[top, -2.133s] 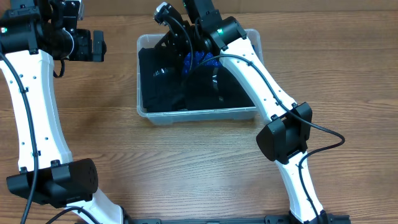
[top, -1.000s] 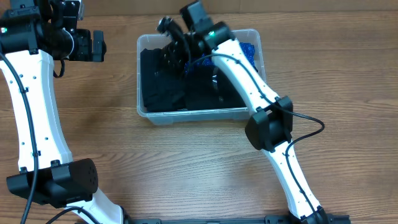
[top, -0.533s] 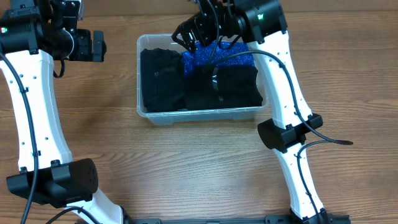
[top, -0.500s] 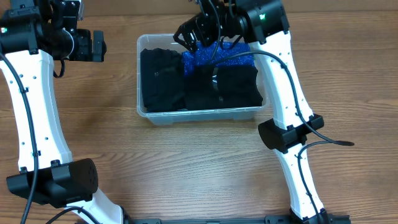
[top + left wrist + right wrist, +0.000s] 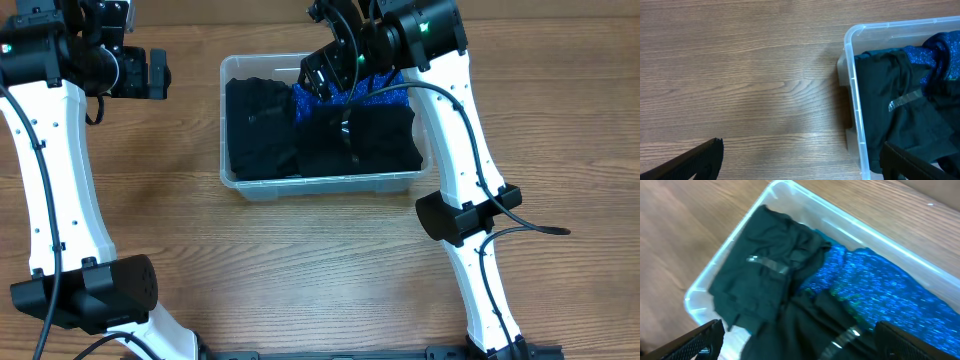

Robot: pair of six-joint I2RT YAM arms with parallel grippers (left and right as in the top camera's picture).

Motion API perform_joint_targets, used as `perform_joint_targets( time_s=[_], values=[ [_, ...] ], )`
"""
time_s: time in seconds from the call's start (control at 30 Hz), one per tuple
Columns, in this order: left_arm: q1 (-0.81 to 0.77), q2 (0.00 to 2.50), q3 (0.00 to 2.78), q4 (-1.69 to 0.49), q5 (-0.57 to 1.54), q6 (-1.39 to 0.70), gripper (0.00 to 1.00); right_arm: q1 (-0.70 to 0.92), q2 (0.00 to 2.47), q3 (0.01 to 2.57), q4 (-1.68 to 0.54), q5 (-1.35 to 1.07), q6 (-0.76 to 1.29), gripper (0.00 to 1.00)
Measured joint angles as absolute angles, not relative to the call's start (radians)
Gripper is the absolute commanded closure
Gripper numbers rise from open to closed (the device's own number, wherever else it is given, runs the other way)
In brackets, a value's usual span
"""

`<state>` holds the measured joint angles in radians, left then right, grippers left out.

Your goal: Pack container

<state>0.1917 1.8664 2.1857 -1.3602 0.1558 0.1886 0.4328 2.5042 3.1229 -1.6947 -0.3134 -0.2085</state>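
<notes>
The clear container (image 5: 320,184) stands on the table, filled with clothes. Black folded garments (image 5: 258,125) lie along its left and front, and a sparkly blue garment (image 5: 372,95) lies at the back right. My right gripper (image 5: 325,78) hovers open over the back middle of the container, holding nothing. In the right wrist view its open gripper (image 5: 800,345) hangs above the black garment (image 5: 765,280) and the blue garment (image 5: 880,285). My left gripper (image 5: 155,72) stands open left of the container, over bare wood. The left wrist view shows the container's rim (image 5: 852,75) between that gripper's (image 5: 802,165) fingers.
The container sits on a wooden table (image 5: 300,270). Strips of clear tape (image 5: 907,98) show on the dark garments. The right arm's white links (image 5: 455,140) run down the container's right side to the front edge.
My right gripper has opened, let go of the blue garment and risen out of the container toward its right. The blue garment now lies uncovered. The left arm has not moved.
</notes>
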Motion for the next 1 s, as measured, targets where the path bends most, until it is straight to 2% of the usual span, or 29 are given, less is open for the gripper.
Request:
perform_joint_targets(
  time_s=[0.17, 0.4, 0.47, 0.57, 0.83, 1.0],
  values=[
    [0.192, 1.866, 2.186, -1.361, 0.156, 0.189, 0.00, 0.432, 2.438, 3.121, -1.689, -0.191, -0.210, 0.00],
    [0.192, 1.866, 2.186, -1.360, 0.156, 0.189, 0.00, 0.390, 2.114, 3.116, -1.661, -0.065, -0.211, 0.00],
    [0.192, 1.866, 2.186, -1.361, 0.156, 0.189, 0.00, 0.352, 1.998, 3.036, -1.603, -0.065, -0.211, 0.00],
    [0.192, 1.866, 2.186, -1.360, 0.156, 0.189, 0.00, 0.308, 1.838, 2.836, -1.481, -0.074, -0.211, 0.00],
    [0.192, 1.866, 2.186, -1.361, 0.156, 0.188, 0.00, 0.193, 1.329, 1.979, -1.043, -0.080, -0.215, 0.00],
    [0.192, 1.866, 2.186, -1.361, 0.157, 0.188, 0.00, 0.125, 1.015, 1.542, -0.789, -0.109, -0.214, 0.00]
  ],
)
